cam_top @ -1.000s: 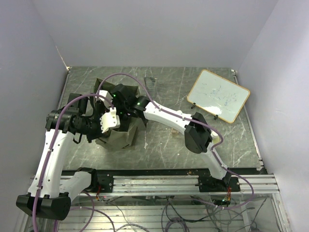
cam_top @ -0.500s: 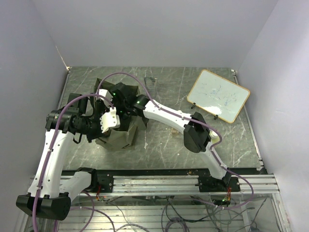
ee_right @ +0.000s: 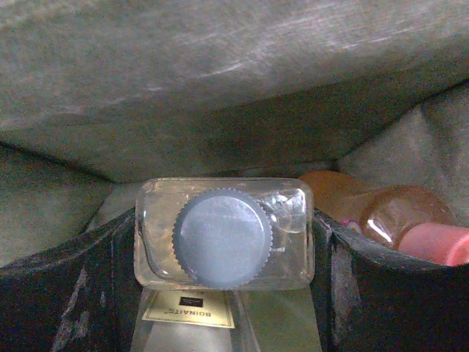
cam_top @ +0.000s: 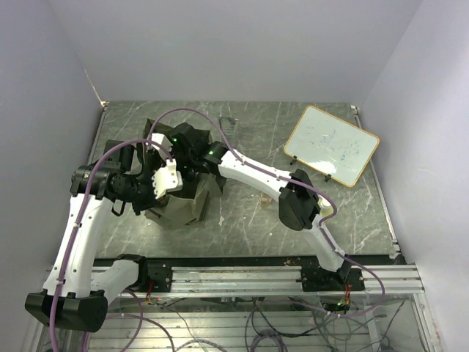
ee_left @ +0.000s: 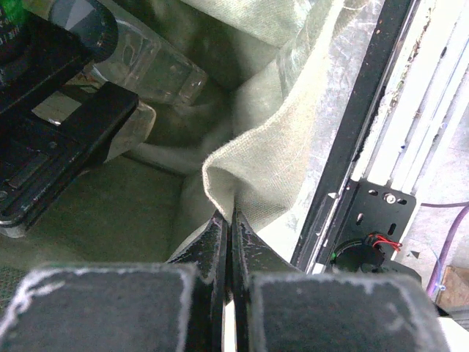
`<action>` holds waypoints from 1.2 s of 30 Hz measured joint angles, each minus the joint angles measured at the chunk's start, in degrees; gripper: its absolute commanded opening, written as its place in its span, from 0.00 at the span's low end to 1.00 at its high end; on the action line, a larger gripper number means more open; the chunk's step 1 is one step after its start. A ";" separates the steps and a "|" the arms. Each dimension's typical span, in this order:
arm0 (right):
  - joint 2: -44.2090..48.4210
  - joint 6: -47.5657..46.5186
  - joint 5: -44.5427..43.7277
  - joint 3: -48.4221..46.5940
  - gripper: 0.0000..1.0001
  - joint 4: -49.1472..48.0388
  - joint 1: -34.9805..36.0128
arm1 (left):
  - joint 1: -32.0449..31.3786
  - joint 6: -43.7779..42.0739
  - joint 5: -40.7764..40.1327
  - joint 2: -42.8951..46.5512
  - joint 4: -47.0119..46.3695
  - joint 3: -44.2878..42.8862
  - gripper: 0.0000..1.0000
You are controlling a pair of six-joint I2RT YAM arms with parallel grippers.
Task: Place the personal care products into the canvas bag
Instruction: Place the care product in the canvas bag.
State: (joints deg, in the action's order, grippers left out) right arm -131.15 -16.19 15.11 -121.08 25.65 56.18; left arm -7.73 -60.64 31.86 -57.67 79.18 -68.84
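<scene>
**Item: bag-filling, late stage**

- **Bag** (cam_top: 183,209): olive canvas, sitting on the left part of the table (cam_top: 249,213), mouth facing up.
- **Left gripper** (ee_left: 229,220): jaws are pressing fully together on a fold of the bag's near rim (ee_left: 256,169) and lifting it, so the mouth is gaping.
- **Right gripper** (ee_right: 223,282): it is reaching down inside the bag. Its jaws are standing wide and clamping a clear bottle (ee_right: 222,236) by its two flat sides, pale blue-grey cap facing the wrist camera. Canvas is surrounding the bottle above and on both sides, so the bottle is hanging within the bag walls. Whether it is touching the bottom cannot be told.
- **Orange bottle** (ee_right: 366,205): it is lying inside the bag just beside the right finger, pink cap toward the camera, and counts as packed.
- **Other products**: a white-capped bottle and a small clear item are showing on the table in the top view. A small pale thing near the far edge is too small to name. How many are lying deeper in the bag is hidden.
- **Whiteboard** (cam_top: 333,144): it is standing on the right side of the table, well apart from the bag, and is not part of the job.
- **Status, as a judgement**: most of the packing is looking done. The clear bottle is awaiting release, and the right arm is due to lift out afterwards.
</scene>
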 measured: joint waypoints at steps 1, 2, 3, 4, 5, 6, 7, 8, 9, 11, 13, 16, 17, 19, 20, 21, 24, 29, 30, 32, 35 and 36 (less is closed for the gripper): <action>0.00 -0.11 0.09 0.00 0.60 0.00 -0.13 | 0.00 0.17 0.00 -0.04 -0.02 -0.02 0.07; 0.00 -0.15 0.15 0.00 0.62 0.00 -0.24 | 0.00 0.28 0.00 -0.09 -0.02 -0.09 0.07; 0.00 -0.15 0.31 0.00 0.64 -0.02 -0.39 | 0.00 0.52 0.00 -0.09 -0.09 -0.11 0.07; 0.00 -0.11 0.37 0.00 0.65 -0.02 -0.55 | 0.00 0.68 0.00 -0.09 -0.11 -0.11 0.07; 0.00 -0.02 0.50 0.00 0.66 -0.02 -0.72 | 0.00 0.79 0.00 -0.09 -0.11 -0.11 0.07; 0.00 0.15 0.61 0.00 0.66 0.00 -0.98 | 0.00 0.92 0.00 -0.09 -0.13 -0.11 0.07; 0.00 0.20 0.70 0.00 0.68 -0.02 -1.16 | 0.00 1.09 -0.02 -0.09 -0.13 -0.11 0.07; 0.00 0.52 0.87 0.00 0.69 -0.02 -1.40 | 0.00 1.16 -0.04 -0.09 -0.17 -0.11 0.07; 0.00 0.72 1.01 0.00 0.70 0.00 -1.53 | 0.00 1.25 -0.07 -0.09 -0.20 -0.11 0.07; 0.00 0.96 1.18 0.00 0.72 0.00 -1.70 | 0.00 1.42 -0.15 -0.15 -0.24 -0.13 0.07; 0.00 0.98 1.20 0.00 0.75 0.00 -1.70 | 0.00 1.57 -0.17 -0.35 -0.17 -0.39 0.07; 0.00 1.05 1.40 0.02 0.79 0.00 -1.75 | 0.00 1.75 -0.17 -0.70 -0.17 -0.87 0.07; 0.00 1.11 1.40 0.02 0.80 0.00 -1.77 | 0.00 1.75 -0.17 -0.74 -0.13 -0.87 0.07; 0.00 1.14 1.49 0.02 0.83 0.02 -1.79 | 0.00 1.75 -0.17 -0.74 -0.13 -0.87 0.07; 0.00 1.14 1.53 0.02 0.83 -0.13 -1.81 | 0.00 1.75 -0.17 -0.74 -0.13 -0.87 0.07; 0.00 1.11 1.60 0.02 0.84 -0.48 -1.86 | 0.00 1.75 -0.20 -0.74 -0.15 -0.87 0.07; 0.00 0.96 1.86 0.00 0.86 -1.38 -2.01 | 0.00 1.75 -0.26 -0.76 -0.17 -0.87 0.07; 0.00 0.90 2.34 -0.07 0.88 -2.23 -2.08 | 0.00 1.75 -0.35 -0.76 -0.17 -0.87 0.07; 0.00 0.90 2.43 -0.11 0.90 -2.23 -2.08 | 0.00 1.75 -0.37 -0.76 -0.17 -0.87 0.07; 0.00 0.92 2.47 -0.13 0.95 -2.21 -2.08 | 0.00 1.75 -0.37 -0.74 -0.17 -0.87 0.07; 0.00 0.96 2.51 -0.46 0.97 -1.92 -2.08 | 0.00 1.75 -0.37 -0.74 -0.20 -0.87 0.07; 0.00 0.98 2.54 -0.72 0.98 -1.70 -2.08 | 0.00 1.75 -0.37 -0.74 -0.20 -0.87 0.07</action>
State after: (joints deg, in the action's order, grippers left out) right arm -131.15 -15.20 17.65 -121.80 23.94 54.11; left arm -7.73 -58.89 31.48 -58.41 78.98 -69.71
